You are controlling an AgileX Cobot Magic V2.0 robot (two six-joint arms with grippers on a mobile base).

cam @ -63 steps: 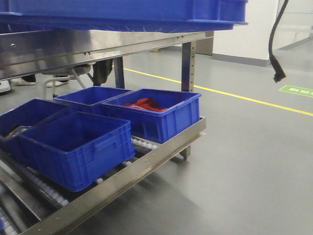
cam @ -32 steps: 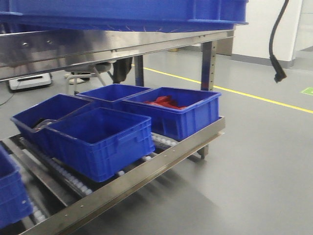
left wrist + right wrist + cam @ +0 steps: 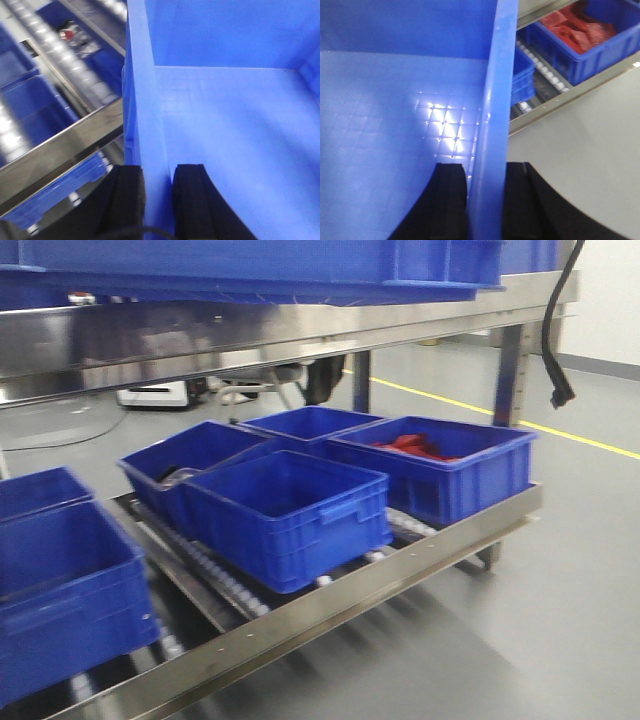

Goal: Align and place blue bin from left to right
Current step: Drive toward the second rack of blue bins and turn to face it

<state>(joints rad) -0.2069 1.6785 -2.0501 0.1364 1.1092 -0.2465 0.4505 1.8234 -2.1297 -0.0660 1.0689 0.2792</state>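
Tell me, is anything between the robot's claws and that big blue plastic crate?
Nothing visible. The left gripper and right gripper each pinch a wall of the large blue plastic crate directly.

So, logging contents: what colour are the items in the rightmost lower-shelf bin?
Red items; clearest in the right wrist view.

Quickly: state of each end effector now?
Left end effector: closed on the large rectangular blue plastic bin, gripping its wall.
Right end effector: closed on the same bin's wall.

Left claw [image 3: 159, 200] and right claw [image 3: 486, 200], both tight astride blue bin [image 3: 225, 125] walls.
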